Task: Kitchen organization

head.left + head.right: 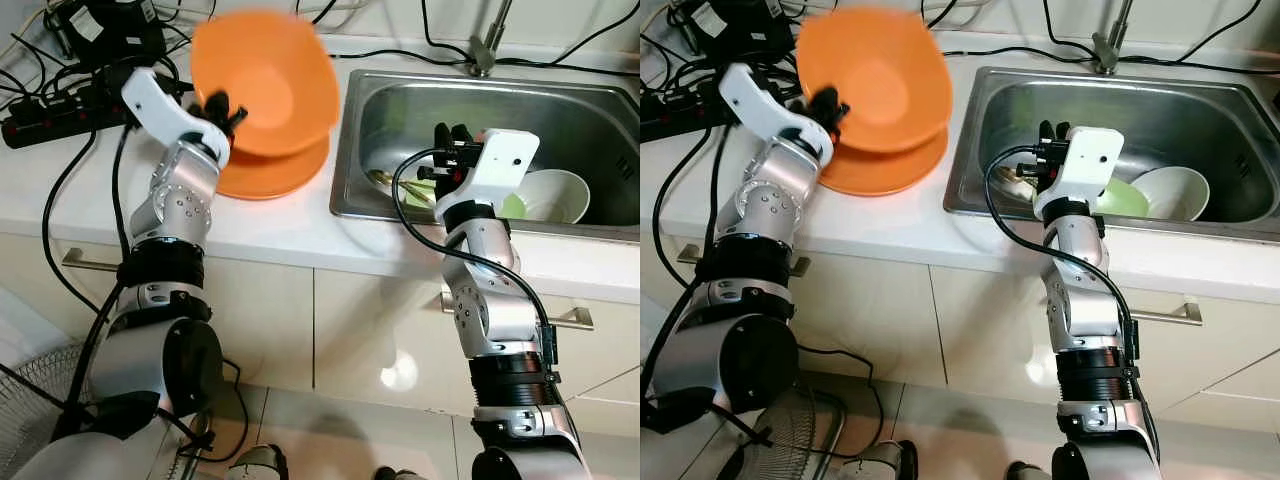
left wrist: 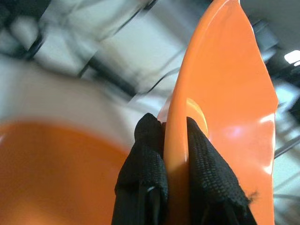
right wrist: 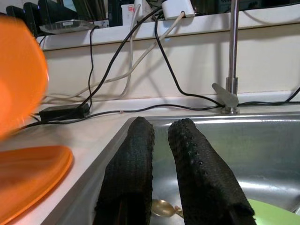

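Pinching the glossy orange plastic plate (image 1: 262, 80) by its thin rim, left gripper (image 1: 222, 108) risks slip; right gripper (image 1: 447, 137) hovers over the steel sink (image 1: 590, 108), fingers narrowly apart, empty.

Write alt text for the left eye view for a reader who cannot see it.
The left gripper holds an orange bowl tilted above an orange plate on a white counter. The right gripper hangs over the steel sink, which holds a white bowl and a green dish.
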